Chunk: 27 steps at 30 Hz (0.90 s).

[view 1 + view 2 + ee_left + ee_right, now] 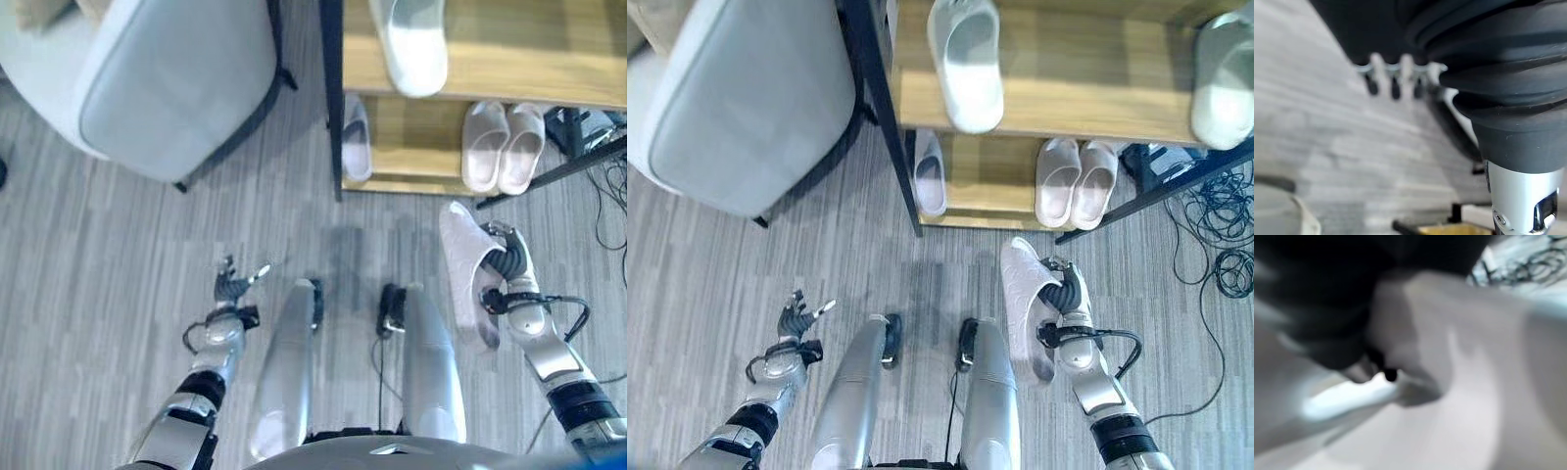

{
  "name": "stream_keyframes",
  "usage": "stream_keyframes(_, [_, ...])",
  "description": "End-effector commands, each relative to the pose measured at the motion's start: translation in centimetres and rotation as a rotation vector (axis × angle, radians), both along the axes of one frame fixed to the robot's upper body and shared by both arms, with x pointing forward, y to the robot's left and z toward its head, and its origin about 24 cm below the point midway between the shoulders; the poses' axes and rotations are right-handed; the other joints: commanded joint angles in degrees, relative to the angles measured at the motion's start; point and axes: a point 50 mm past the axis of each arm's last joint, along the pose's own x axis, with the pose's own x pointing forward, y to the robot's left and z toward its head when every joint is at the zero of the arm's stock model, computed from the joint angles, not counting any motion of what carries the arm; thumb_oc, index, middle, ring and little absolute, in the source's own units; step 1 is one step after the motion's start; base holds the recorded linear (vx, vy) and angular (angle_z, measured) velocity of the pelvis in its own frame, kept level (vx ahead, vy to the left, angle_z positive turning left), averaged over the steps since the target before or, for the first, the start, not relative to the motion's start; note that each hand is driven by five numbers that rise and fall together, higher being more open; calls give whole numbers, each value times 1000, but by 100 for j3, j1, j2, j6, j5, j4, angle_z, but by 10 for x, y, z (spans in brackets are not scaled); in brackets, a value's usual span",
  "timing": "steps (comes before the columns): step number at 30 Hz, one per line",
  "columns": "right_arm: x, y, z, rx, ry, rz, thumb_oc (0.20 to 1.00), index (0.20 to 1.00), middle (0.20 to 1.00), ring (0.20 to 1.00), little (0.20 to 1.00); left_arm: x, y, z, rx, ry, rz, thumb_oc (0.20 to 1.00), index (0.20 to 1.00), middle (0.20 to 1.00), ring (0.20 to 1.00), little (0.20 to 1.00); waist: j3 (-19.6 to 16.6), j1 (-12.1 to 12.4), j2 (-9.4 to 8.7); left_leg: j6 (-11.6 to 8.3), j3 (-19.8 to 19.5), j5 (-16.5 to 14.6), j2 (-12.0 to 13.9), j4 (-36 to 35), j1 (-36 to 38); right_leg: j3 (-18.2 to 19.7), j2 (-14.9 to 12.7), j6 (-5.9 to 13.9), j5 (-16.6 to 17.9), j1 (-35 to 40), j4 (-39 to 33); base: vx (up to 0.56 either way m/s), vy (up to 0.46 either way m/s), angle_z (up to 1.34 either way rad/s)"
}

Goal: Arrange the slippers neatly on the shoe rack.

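I have the right hand (1068, 289) low in front of the shoe rack (1087, 108), fingers curled into the strap of a pale slipper (1024, 284). The right wrist view is too close to add much, but the eye views show the fingers hooked in the strap, so I call it a grip. The slipper hangs from the hand with its toe toward 12 o'clock, at the rack, and its heel trailing to 6 o'clock over the floor (921, 274). I judge it is held by the strap because this lets the sole slide flat onto a shelf w/o turning the wrist.

The slipper lies just on the 9 o'clock side of the hand, touching it, and near the rack's lower shelf. On this shelf a pair of pinkish slippers (1076, 181) stands side by side at 12 o'clock from the hand, and a single pale slipper (929, 171) sits at approx. 10 o'clock. I think the gap between them is the free place. A white slipper (965, 59) rests on the top shelf.

The left hand (795, 318) is idle at 9 o'clock, well apart, fingers loose and holding nothing.
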Motion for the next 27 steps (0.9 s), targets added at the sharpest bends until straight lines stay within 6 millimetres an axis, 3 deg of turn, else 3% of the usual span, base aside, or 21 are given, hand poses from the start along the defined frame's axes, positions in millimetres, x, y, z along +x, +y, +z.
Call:
stream_keyframes(1, [6,-11,30,14,-179,-88,200,200,200,200,200,4,-4,8,20,-57,9,1000,1000,1000,1000,1000,-634,67,189,245,-206,-236,-83,-252,-607,260,-78,6,-98,-390,-162,-52,46,14])
stream_keyframes(4, [14,-18,45,-15,-232,-120,200,200,200,200,200,10,-6,17,38,-94,-5,1000,1000,1000,1000,1000,-678,94,228,273,-212,-272,-125,-31,-1110,319,-136,-7,-147,-871,140,2,41,13])
stream_keyframes(6, [25,-33,68,-64,-298,-190,200,200,200,200,200,18,-9,34,46,-162,-12,1000,1000,1000,1000,1000,-749,135,301,315,-211,-371,-189,304,-1737,394,-205,-18,-256,-1510,594,58,65,12])
stream_keyframes(12, [40,-55,93,-33,-346,-309,200,200,200,200,200,24,-13,48,-21,-231,14,1000,1000,1000,1000,1000,-730,252,374,386,-194,-734,-299,1206,-2631,554,-291,-94,-543,-2431,1498,99,43,6])
stream_keyframes(15, [46,-70,117,65,-429,-375,200,200,200,200,200,29,-13,59,-19,-268,19,1000,1000,1000,1000,1000,-706,310,406,382,-186,-920,-366,1840,-3139,691,-338,-152,-740,-2933,2113,116,13,7])
stream_keyframes(18, [45,-66,162,-1,-565,-334,200,200,200,200,200,33,-10,73,-19,-320,15,1000,1000,1000,1000,1000,-603,356,397,376,-193,-1085,-403,2364,-3470,772,-376,-195,-873,-3242,2585,96,-8,0])
stream_keyframes(22, [46,-64,197,-87,-640,-306,200,200,200,200,200,32,-13,78,-3,-343,-29,1000,1000,1000,1000,1000,-402,401,366,373,-125,-1245,-407,2674,-3478,862,-393,-242,-964,-3279,2885,64,-9,2])
stream_keyframes(23, [47,-63,198,-88,-642,-304,200,200,200,200,200,33,-13,79,-5,-345,-27,1000,1000,1000,1000,1000,-386,390,373,374,-123,-1248,-406,2681,-3478,866,-392,-242,-968,-3280,2892,32,-6,-1])
stream_keyframes(24, [48,-65,218,-141,-664,-303,200,200,200,200,200,34,-15,83,18,-358,-63,1000,1000,1000,1000,1000,-358,456,378,365,-97,-1266,-413,2702,-3478,898,-417,-237,-962,-3287,2917,0,0,0])
stream_keyframes(27, [53,-66,235,-207,-653,-304,200,200,200,200,200,34,-18,85,20,-366,-95,1000,1000,1000,1000,1000,-303,513,378,365,-79,-1273,-415,2675,-3478,927,-440,-237,-940,-3291,2906,0,0,0])
